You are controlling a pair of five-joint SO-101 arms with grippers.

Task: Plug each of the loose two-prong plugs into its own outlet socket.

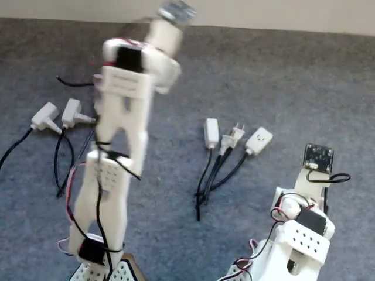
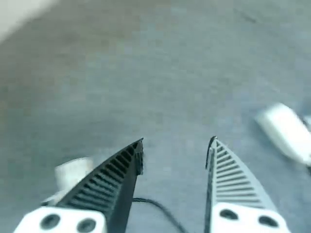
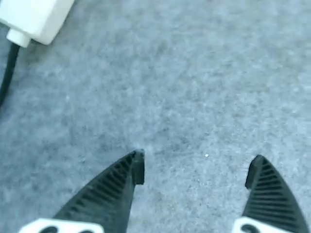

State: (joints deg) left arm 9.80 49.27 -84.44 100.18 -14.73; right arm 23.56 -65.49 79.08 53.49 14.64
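In the high view, two white plug pieces (image 1: 44, 116) (image 1: 71, 111) with black cords lie at the left. In the middle lie a white socket block (image 1: 211, 132), a two-prong plug (image 1: 232, 137) and another white socket block (image 1: 258, 141). My left arm (image 1: 126, 88) stretches far over the carpet. Its gripper (image 2: 176, 145) is open above bare carpet, with a white piece (image 2: 286, 131) to one side and another (image 2: 73, 172) behind a finger. My right arm (image 1: 302, 228) sits at the near right. Its gripper (image 3: 197, 160) is open and empty, a white socket block (image 3: 36, 17) lying ahead of it.
Grey carpet (image 1: 293, 76) covers the whole work area. Black cords (image 1: 208, 175) trail from the middle group toward the front, and others (image 1: 61, 158) run from the left pair. A thin black cord (image 2: 155, 206) lies between the left fingers.
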